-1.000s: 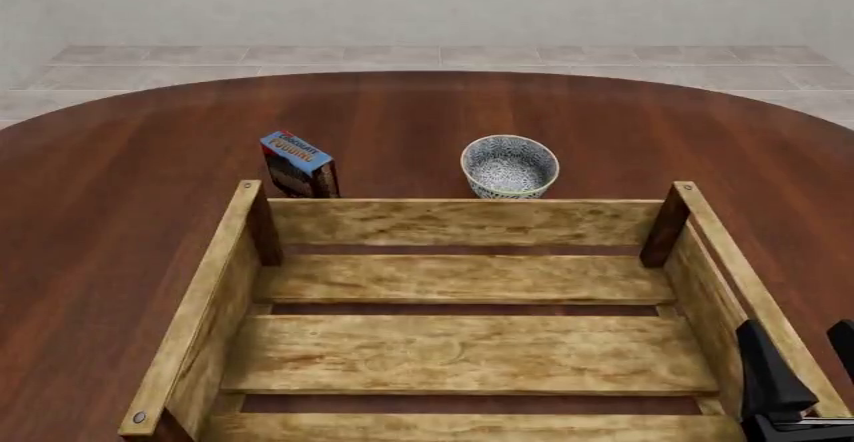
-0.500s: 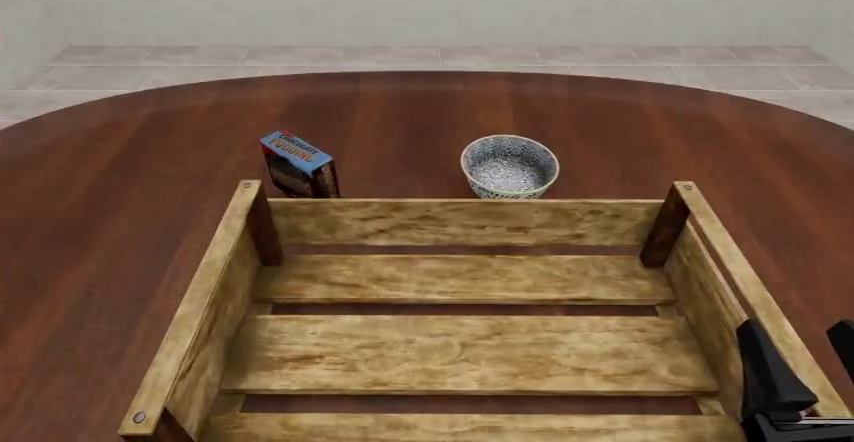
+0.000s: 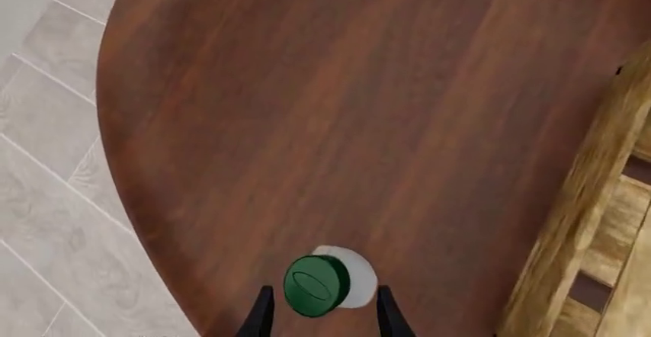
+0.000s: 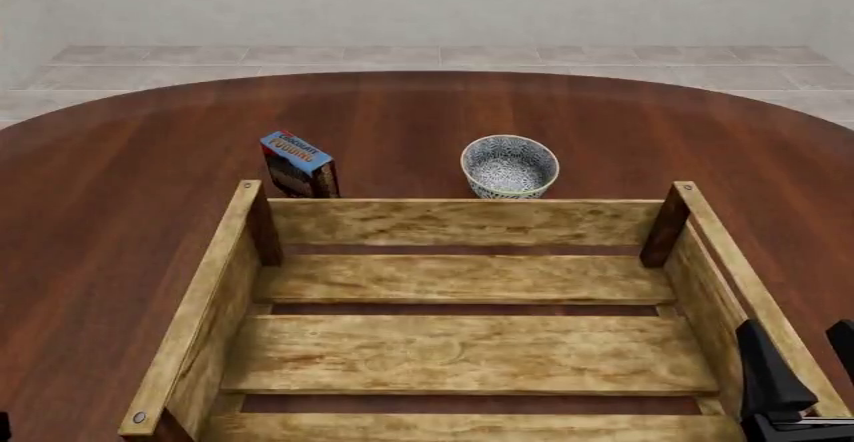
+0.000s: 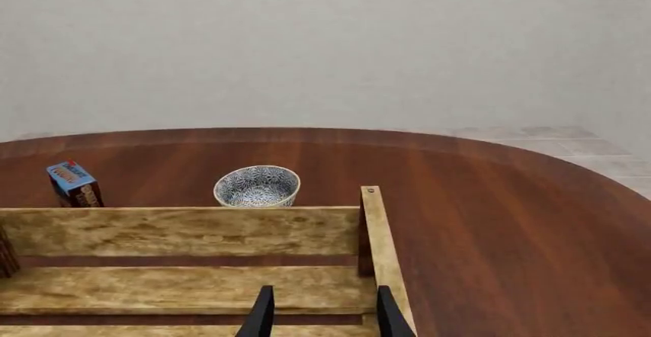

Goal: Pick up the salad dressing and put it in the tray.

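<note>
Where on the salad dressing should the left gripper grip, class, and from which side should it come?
Grip the white body just under the green cap, coming straight down from above. The salad dressing stands upright outside the tray, and the open left gripper already has a finger on each side of it.

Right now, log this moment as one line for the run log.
left gripper: open, straddling salad dressing | bottle: upright on table, outside tray | right gripper: open, idle over tray's edge
</note>
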`<state>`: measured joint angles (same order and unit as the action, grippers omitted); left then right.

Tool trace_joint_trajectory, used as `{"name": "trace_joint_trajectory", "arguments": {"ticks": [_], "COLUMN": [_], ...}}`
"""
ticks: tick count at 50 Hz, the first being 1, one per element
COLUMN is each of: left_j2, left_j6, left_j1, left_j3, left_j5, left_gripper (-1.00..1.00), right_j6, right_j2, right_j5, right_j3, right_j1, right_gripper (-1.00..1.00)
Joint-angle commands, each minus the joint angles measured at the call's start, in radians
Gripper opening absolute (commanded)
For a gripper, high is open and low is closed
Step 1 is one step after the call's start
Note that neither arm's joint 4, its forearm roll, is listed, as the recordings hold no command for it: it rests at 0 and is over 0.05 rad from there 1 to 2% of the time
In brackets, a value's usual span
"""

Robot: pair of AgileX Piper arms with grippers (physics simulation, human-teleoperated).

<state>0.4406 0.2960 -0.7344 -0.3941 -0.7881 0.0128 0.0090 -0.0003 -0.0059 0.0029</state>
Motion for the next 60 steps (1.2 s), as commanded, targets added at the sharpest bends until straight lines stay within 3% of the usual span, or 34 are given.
{"name": "trace_joint_trajectory", "arguments": {"ticks": [1,7,22,33,34,45,60], "left_j2": [0.076,0.132,0.246,0.336,0.332,0.275,0.120], "left_j6": [0.012,0.050,0.048,0.071,0.071,0.048,0.026], "left_j1": [-0.019,-0.051,-0.069,-0.118,-0.110,-0.090,-0.035], "left_j3": [0.057,0.064,0.143,0.145,0.150,0.124,-0.010], "left_j5": [0.101,0.171,0.310,0.392,0.384,0.322,0.145], "left_gripper": [1.00,1.00,1.00,1.00,-1.00,-1.00,-1.00], "right_j6": [0.000,0.000,0.000,0.000,0.000,0.000,0.000], "right_j2": [0.000,0.000,0.000,0.000,0.000,0.000,0.000], "right_j5": [0.000,0.000,0.000,0.000,0.000,0.000,0.000], "right_j3": [0.000,0.000,0.000,0.000,0.000,0.000,0.000], "right_j1": [0.000,0.000,0.000,0.000,0.000,0.000,0.000], "right_gripper": [1.00,1.00,1.00,1.00,1.00,1.00,1.00]}}
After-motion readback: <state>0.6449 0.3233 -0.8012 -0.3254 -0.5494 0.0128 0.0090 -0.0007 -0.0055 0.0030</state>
